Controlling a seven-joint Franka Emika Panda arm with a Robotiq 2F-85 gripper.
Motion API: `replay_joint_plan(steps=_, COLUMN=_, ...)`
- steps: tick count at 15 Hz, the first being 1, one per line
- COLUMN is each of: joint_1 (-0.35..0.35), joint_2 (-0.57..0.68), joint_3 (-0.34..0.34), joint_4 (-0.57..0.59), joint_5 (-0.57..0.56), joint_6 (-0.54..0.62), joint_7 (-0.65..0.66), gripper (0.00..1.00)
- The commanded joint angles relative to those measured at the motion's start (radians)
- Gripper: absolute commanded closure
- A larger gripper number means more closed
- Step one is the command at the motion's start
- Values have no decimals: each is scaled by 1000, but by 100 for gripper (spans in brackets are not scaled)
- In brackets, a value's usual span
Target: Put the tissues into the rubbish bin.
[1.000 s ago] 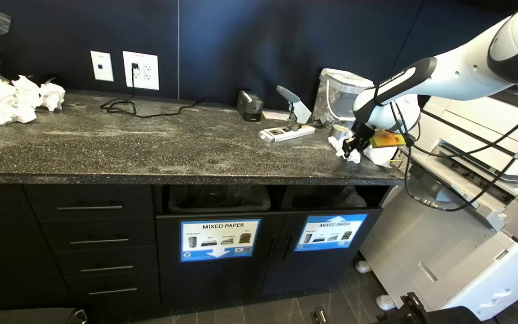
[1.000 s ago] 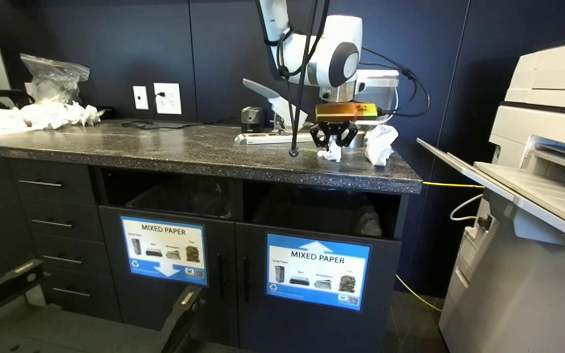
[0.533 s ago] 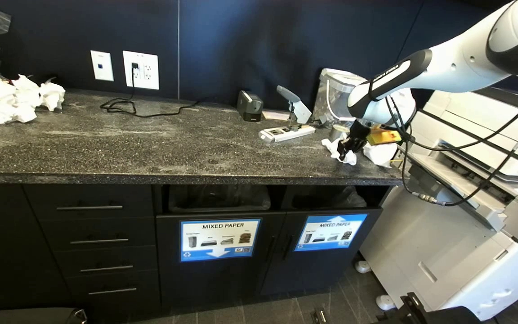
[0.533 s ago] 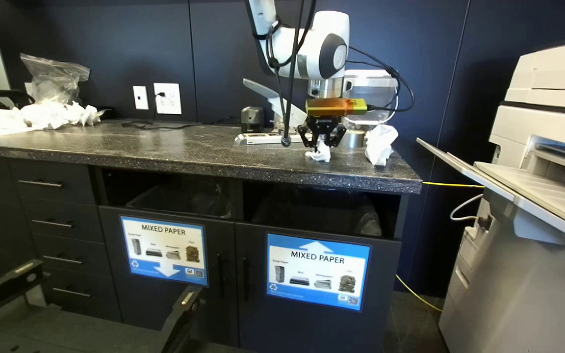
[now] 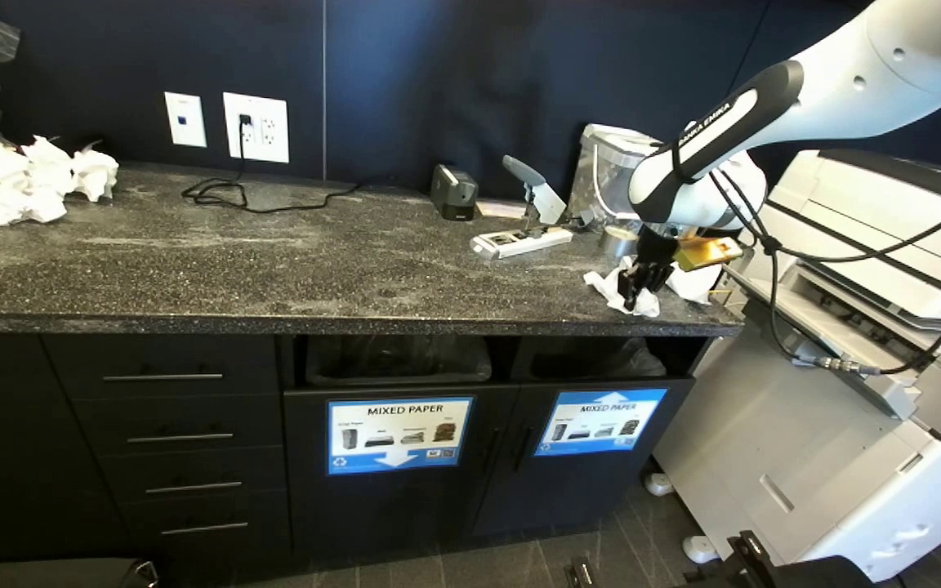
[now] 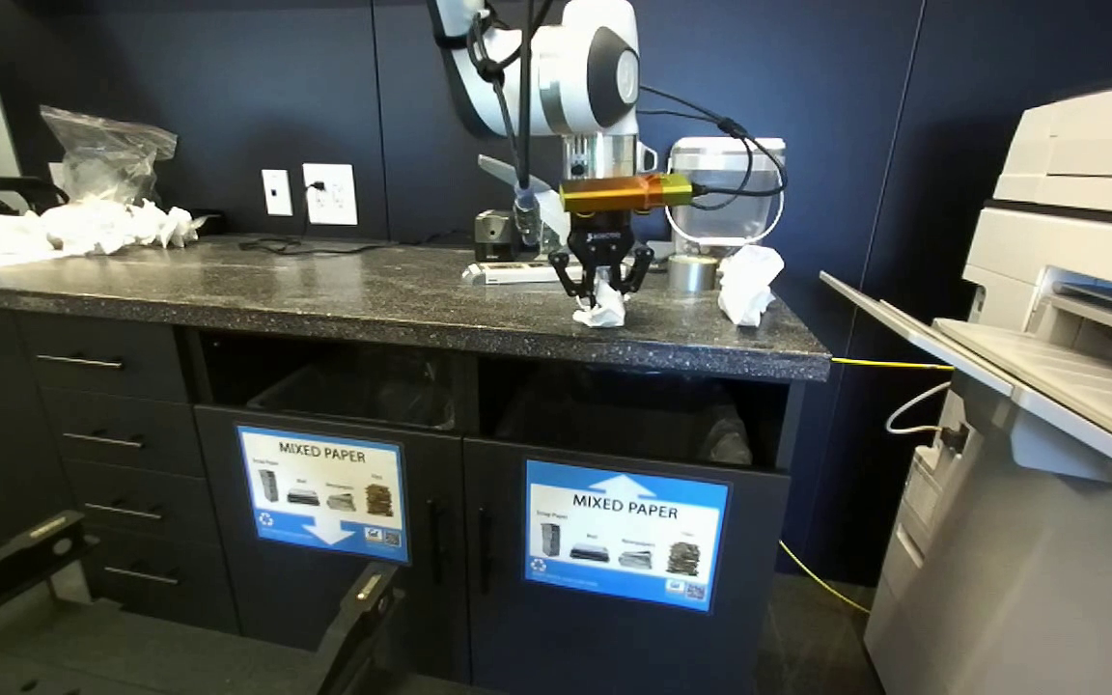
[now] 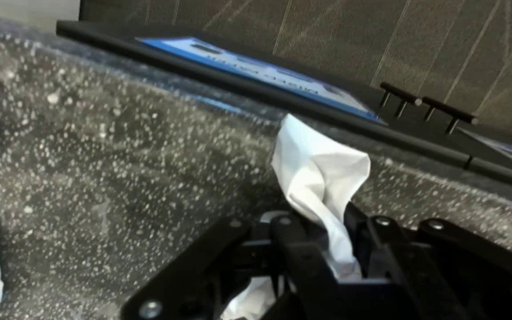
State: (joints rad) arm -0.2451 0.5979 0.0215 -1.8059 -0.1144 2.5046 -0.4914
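Low at the front of the counter [image 6: 353, 290], there's my gripper [image 6: 603, 294], fingers [image 7: 298, 249] drawn in narrow, and yes, they have paper: one crumpled tissue [image 6: 602, 315], pinched firmly between them! Look at it in the wrist view: the white sheet runs thin and twisted where I squeeze, then flares into a creased flap past my tips, with more white showing among the black links. Does its lower end brush the stone? From these angles I can't say for sure.

Over to the counter's end, near the corner, a second tissue [image 6: 749, 285] rests by itself, apart from mine. Far along the other way sits a whole heap of tissues [image 6: 97, 229], a clear plastic bag [image 6: 112, 154] rising behind it.

And down below, in both exterior views, the rubbish bin [image 6: 604, 645]: black, built into the cabinet, its wide dark slot [image 6: 614, 415] under this very stretch of counter, a blue-topped sign [image 6: 625, 534] on its door. Mine is up at counter height, above that slot. Right beside it, a twin bin [image 5: 389, 518] with a white-headed sign [image 5: 399, 435].

Back toward the wall: a silvery roll [image 6: 693, 274], a clear bucket [image 6: 725, 198], a stapler [image 5: 524, 241] and a dark pencil sharpener [image 5: 454, 194]. Off the counter's end stands a big pale printer [image 6: 1019, 521].
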Motion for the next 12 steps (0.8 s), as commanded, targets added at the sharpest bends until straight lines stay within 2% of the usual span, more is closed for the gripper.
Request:
replay_joint_plan(steps=1, joint_1=56, joint_2=-162, joint_3=-48, joint_4=-228, joint_5=-46, joint_6=40, joint_7=89, gripper=84)
replay_joint_plan(steps=5, joint_1=118, joint_2=-254, joint_3=-86, joint_4=-399, joint_5=-99, joint_6=98, joint_7=215, gripper=84)
replay_joint_plan(steps=7, joint_1=119, joint_2=-284, joint_3=-94, joint_4=-457, joint_5=-94, joint_6=143, joint_7=257, gripper=84)
replay_joint_plan(steps=8, joint_1=138, joint_2=-286, joint_3=-99, joint_4=-501, joint_5=-101, joint_6=197, joint_7=300, gripper=84)
replay_joint_plan(steps=10, joint_1=134, joint_2=-293, joint_3=-101, joint_4=-548, joint_5=-74, joint_6=259, joint_7=325, gripper=84)
replay_joint_plan(steps=12, joint_1=169, joint_2=-274, joint_3=-119, joint_4=-611, joint_5=-98, joint_6=376, joint_7=397, gripper=84)
